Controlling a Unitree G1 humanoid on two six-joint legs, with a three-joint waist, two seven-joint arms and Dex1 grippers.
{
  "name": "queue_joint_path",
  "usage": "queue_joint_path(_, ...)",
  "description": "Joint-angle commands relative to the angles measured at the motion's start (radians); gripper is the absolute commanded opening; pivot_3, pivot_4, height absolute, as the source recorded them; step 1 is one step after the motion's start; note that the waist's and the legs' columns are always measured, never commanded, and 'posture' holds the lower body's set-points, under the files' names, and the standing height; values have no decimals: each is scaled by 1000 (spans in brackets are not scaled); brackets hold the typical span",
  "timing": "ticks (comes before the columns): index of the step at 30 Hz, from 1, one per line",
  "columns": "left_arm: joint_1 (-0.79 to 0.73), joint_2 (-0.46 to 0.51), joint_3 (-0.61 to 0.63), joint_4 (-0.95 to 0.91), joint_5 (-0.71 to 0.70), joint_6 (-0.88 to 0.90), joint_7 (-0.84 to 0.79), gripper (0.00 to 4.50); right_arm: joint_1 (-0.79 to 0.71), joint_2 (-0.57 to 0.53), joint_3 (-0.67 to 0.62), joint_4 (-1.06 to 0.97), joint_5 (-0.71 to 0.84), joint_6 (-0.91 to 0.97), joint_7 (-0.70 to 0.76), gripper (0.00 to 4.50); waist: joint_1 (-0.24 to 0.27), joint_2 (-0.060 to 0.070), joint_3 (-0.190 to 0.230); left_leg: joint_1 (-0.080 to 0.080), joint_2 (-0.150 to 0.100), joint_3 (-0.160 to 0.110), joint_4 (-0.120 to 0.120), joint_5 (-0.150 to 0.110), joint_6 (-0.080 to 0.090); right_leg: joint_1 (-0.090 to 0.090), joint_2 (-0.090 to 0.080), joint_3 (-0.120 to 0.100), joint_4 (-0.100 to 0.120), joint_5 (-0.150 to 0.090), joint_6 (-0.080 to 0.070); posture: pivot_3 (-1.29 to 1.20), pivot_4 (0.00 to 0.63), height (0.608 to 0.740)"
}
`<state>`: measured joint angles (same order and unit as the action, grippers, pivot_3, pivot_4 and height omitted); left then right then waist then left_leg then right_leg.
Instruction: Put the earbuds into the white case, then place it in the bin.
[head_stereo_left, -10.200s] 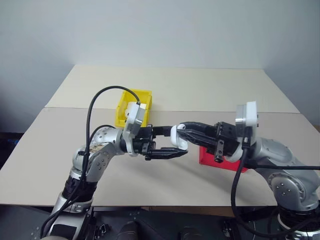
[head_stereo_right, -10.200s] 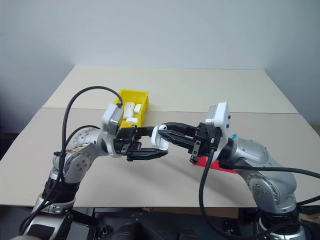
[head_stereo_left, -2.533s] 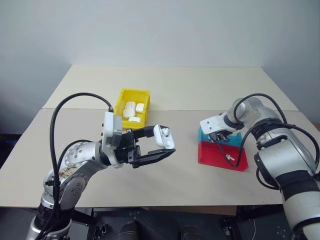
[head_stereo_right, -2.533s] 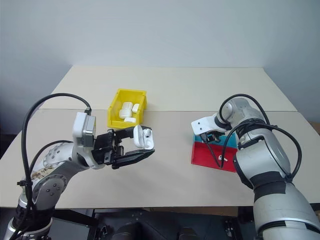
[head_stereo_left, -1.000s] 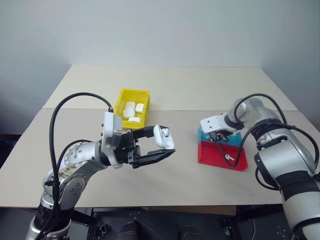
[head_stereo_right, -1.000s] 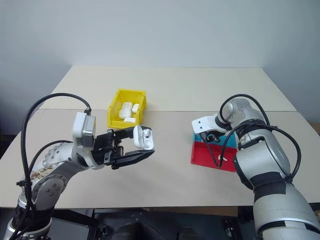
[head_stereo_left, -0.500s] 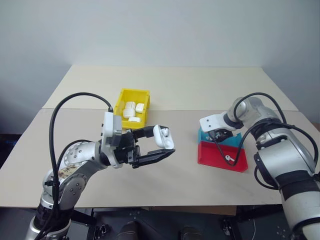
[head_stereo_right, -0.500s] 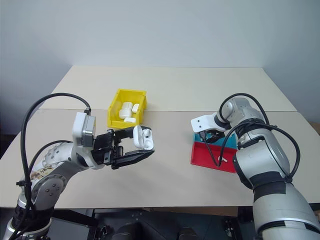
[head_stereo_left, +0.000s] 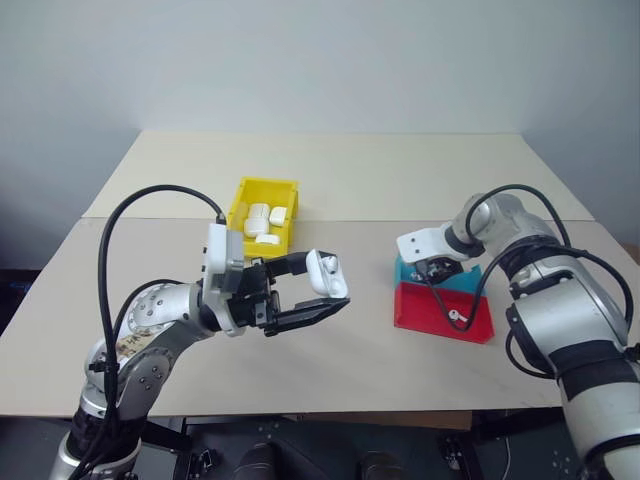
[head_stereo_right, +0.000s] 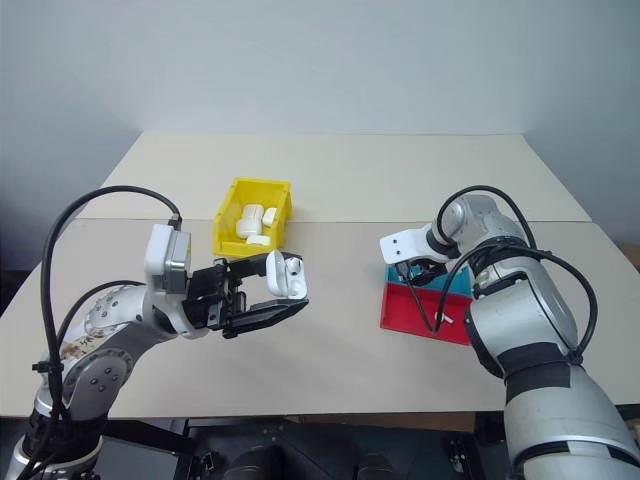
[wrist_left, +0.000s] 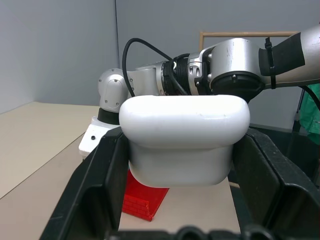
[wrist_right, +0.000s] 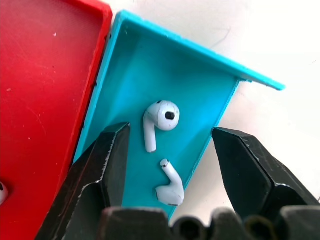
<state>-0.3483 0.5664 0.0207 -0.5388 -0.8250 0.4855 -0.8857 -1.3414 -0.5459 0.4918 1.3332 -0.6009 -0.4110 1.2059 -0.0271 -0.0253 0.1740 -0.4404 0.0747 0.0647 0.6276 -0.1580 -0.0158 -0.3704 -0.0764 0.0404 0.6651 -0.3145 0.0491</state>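
White case (head_stereo_left: 327, 272), lid up, sits pinched in my left gripper (head_stereo_left: 318, 290) above the table, short of the bin (head_stereo_left: 266, 213); unchanged from a second ago. My right gripper (wrist_right: 170, 150) now stands wider, spread over the teal tray (wrist_right: 200, 90). Count: two earbuds (wrist_right: 159, 120) there, one in the red tray (head_stereo_left: 443, 310); four cases in the bin.

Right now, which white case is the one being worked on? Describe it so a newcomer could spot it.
Start at the beige table, then the left end effector held above its near left part. The white case sits clamped between its black fingers with the lid flipped open. The other white cases lie loose in the yellow bin farther back.
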Motion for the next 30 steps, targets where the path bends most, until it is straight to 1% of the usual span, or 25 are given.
queue_joint_path(1,-5,5,17,-37,-7,-11,2,2805,-11,7,-20,-3,24,-8,18,3110,0,0,0,0,0,0,0,0,0,0,0,0,0,0,0,0,150,740)
queue_joint_path(13,-3,8,19,-36,-8,-10,1,2805,-5,11,-13,-3,27,-11,19,3110,-6,0,0,0,0,0,0,0,0,0,0,0,0,0,0,0,150,740)
queue_joint_path(16,-2,9,20,-37,-8,-10,2,2805,0,11,-10,-3,25,-11,20,2543,-8,0,0,0,0,0,0,0,0,0,0,0,0,0,0,0,150,740)
queue_joint_path(18,-1,10,20,-37,-7,-11,2,2805,2,11,-10,-2,25,-11,21,1852,-10,0,0,0,0,0,0,0,0,0,0,0,0,0,0,0,150,740)
queue_joint_path(20,0,11,20,-38,-8,-10,2,2805,4,11,-10,-2,25,-10,20,1065,-11,0,0,0,0,0,0,0,0,0,0,0,0,0,0,0,150,740)
queue_joint_path(21,0,11,20,-39,-8,-10,2,2805,5,11,-10,-2,25,-9,20,857,-11,0,0,0,0,0,0,0,0,0,0,0,0,0,0,0,150,740)
queue_joint_path(30,-11,9,14,-27,-7,-11,-2,2805,-2,-3,-38,-4,56,28,30,857,-12,0,0,0,0,0,0,0,0,0,0,0,0,0,0,0,150,740)
